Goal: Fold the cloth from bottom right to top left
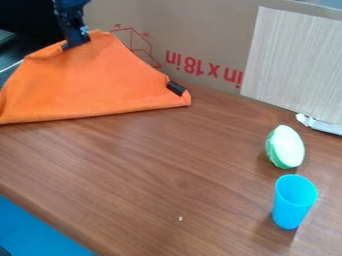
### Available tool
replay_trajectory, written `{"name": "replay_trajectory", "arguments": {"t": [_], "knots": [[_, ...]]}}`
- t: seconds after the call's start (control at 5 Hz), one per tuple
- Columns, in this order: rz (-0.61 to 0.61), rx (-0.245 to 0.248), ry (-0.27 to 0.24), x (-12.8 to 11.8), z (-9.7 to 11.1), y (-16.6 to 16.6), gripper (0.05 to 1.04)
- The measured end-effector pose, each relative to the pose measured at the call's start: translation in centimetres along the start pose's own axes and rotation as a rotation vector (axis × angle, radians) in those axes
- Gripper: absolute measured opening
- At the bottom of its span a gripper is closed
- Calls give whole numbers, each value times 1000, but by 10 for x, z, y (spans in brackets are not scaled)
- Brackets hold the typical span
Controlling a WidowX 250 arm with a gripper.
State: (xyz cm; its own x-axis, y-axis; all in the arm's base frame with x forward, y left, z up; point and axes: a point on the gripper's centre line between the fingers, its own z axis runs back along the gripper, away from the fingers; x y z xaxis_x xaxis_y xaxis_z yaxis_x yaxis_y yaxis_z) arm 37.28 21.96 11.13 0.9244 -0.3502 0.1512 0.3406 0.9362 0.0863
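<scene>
My gripper (76, 41) is at the upper left, shut on the orange cloth (93, 80) near its top edge. The cloth rises to a peak beside the fingers and slopes down to both sides. Its lower edge runs along the wooden table from the left edge of the view to a rounded corner near the middle. A small black piece (176, 88) lies against the cloth close to that corner. The part of the cloth behind the fingers is hidden.
A blue cup (292, 202) stands at the lower right, with a green and white oval object (286, 147) behind it. A cardboard wall (194, 30) and a pale striped panel (294, 60) line the back. The table's front edge (50, 215) crosses the lower left.
</scene>
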Motion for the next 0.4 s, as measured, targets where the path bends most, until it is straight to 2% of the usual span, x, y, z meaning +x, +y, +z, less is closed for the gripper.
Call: {"name": "replay_trajectory", "arguments": {"t": [0.2,0.4], "knots": [[2,-4,23,-1,-12,5,54],[-13,-13,29,2,-15,8,54]]}}
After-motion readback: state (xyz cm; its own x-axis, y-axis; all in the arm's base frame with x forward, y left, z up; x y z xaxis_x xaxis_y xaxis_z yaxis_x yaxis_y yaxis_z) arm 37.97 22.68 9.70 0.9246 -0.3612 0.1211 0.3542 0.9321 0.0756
